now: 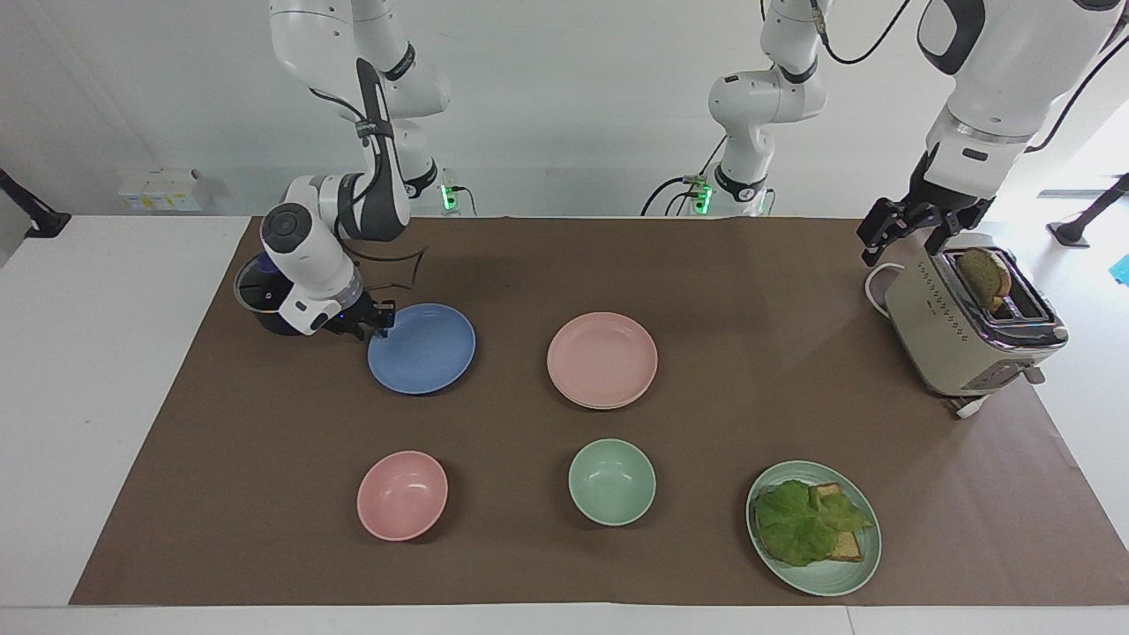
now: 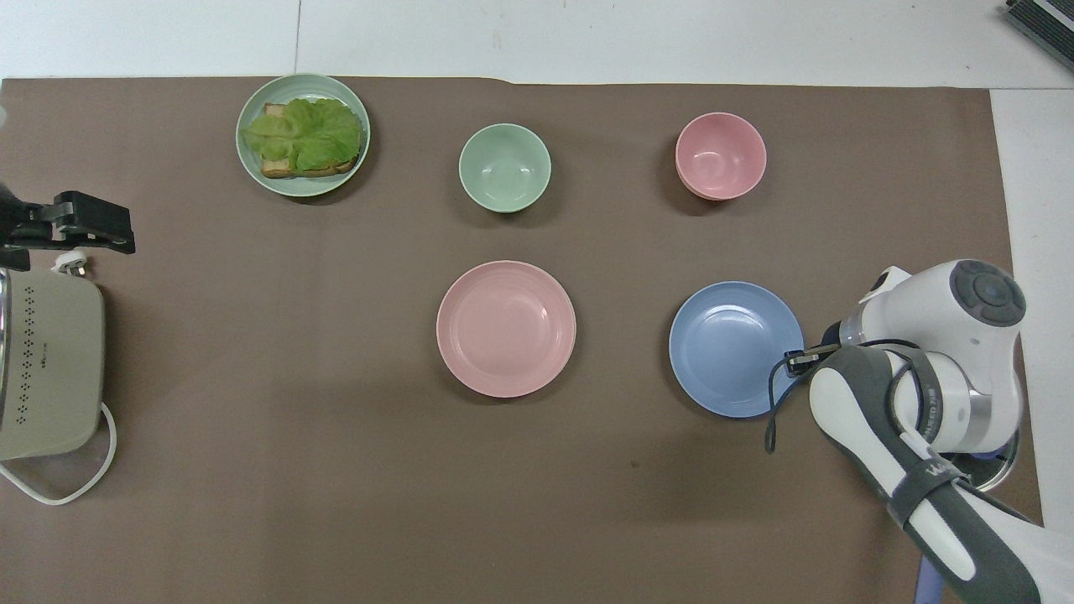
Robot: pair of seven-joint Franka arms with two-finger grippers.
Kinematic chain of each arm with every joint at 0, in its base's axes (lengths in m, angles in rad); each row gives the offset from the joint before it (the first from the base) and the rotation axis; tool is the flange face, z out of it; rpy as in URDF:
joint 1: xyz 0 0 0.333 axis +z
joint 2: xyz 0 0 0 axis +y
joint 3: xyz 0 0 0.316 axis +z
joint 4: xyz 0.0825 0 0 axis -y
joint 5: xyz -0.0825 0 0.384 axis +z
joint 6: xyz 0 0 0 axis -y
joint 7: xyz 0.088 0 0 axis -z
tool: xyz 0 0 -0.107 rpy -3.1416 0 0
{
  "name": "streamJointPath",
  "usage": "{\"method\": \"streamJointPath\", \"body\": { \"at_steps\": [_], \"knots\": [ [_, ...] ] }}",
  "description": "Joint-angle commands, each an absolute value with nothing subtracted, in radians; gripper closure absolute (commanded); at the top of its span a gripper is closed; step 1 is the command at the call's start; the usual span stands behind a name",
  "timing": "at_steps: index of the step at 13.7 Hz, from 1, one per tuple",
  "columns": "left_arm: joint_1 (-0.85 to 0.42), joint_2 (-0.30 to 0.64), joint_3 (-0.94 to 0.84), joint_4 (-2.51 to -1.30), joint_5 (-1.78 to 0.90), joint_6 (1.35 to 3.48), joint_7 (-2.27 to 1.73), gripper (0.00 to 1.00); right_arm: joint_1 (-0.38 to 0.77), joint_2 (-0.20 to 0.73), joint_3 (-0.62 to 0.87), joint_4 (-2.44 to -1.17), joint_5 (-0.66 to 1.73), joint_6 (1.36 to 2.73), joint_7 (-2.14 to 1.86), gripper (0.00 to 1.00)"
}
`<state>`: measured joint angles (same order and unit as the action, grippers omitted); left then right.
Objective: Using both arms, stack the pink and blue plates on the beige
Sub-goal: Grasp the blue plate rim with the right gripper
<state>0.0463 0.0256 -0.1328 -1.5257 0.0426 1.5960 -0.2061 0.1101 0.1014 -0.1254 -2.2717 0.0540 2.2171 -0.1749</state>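
- Facing view: the right gripper (image 1: 381, 319) is down at the rim of the blue plate (image 1: 422, 348), at the edge toward the right arm's end of the table. Its fingers are still closing on that rim, and the plate rests flat on the brown mat (image 1: 564, 265), not lifted.
- Facing view: the pink plate (image 1: 602, 358) lies beside the blue one, mid-table. A paler edge shows under its rim, likely the beige plate (image 1: 589, 403) beneath it.
- Facing view: the left gripper (image 1: 904, 236) hangs with its fingers apart and empty, above the mat just beside the toaster (image 1: 968, 326), waiting.
- Overhead view: the right gripper (image 2: 797, 361) overlaps only the blue plate's (image 2: 732, 348) outer lip; the pink plate (image 2: 506, 328) is well apart.
- Overhead view: the left gripper (image 2: 92, 222) sits at the table's edge, over the toaster's (image 2: 46, 361) cord.
- Risk: such a shallow bite on a thin rim may let the plate tilt or slip out on lifting.
- Risk: a sagging plate could scrape the mat or knock the stack askew on arrival.
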Motion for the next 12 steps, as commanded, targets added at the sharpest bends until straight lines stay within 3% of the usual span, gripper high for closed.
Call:
{"method": "streamJointPath", "body": {
  "at_steps": [1, 9, 12],
  "knots": [
    [0.048, 0.018, -0.133, -1.529, 0.051, 1.583, -0.198, 0.00, 0.094, 0.104, -0.121, -2.270, 0.080, 2.223, -0.209, 1.00],
    [0.048, 0.018, -0.133, -1.528, 0.051, 1.583, -0.198, 0.00, 0.115, 0.006, -0.120, -2.070, 0.087, 1.987, -0.190, 1.00],
    [0.048, 0.018, -0.133, -1.528, 0.051, 1.583, -0.198, 0.00, 0.193, 0.012, -0.120, -1.938, 0.087, 1.889, -0.100, 1.00]
  ]
}}
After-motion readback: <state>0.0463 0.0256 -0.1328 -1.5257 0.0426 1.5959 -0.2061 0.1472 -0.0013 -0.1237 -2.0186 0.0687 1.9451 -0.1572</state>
